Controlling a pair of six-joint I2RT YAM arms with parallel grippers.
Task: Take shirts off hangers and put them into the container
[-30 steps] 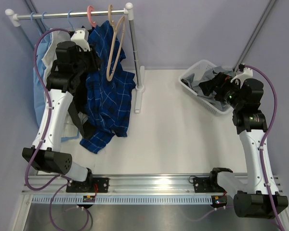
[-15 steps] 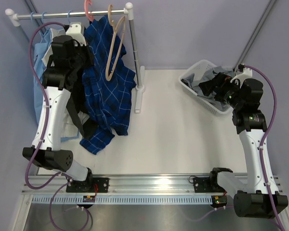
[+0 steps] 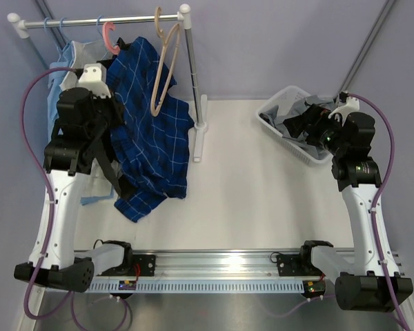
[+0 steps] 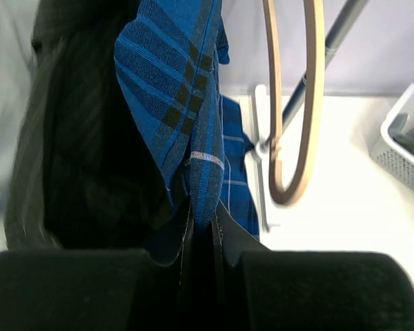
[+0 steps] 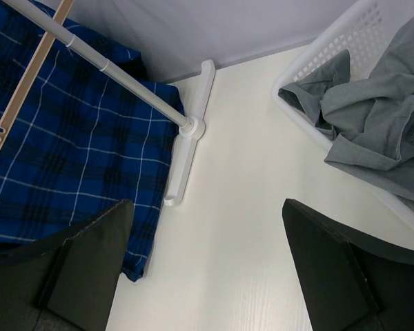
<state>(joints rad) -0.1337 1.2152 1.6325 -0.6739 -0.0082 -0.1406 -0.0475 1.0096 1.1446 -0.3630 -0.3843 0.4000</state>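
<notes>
The dark blue plaid shirt (image 3: 155, 148) hangs from my left gripper and trails onto the table, its top still by the pink hanger (image 3: 109, 36). My left gripper (image 3: 116, 107) is shut on a fold of that plaid shirt (image 4: 193, 124), pinched between the jaws. The tan hanger (image 3: 164, 69) hangs bare on the rail, and it also shows in the left wrist view (image 4: 310, 103). The grey shirt (image 5: 379, 103) lies crumpled in the white container (image 3: 276, 121). My right gripper (image 3: 300, 123) hovers by the container, open, with nothing between its fingers (image 5: 90, 255).
A black pinstriped shirt (image 4: 83, 152) and light blue shirts (image 3: 58, 103) hang to the left of the plaid one. The rack's upright post and white foot (image 5: 186, 148) stand on the table between the shirts and the container rim (image 5: 331, 41).
My left gripper has shut on the plaid shirt and drawn back to the left and nearer. The pink hanger came off the rail and moved left with it. The right arm has not moved.
</notes>
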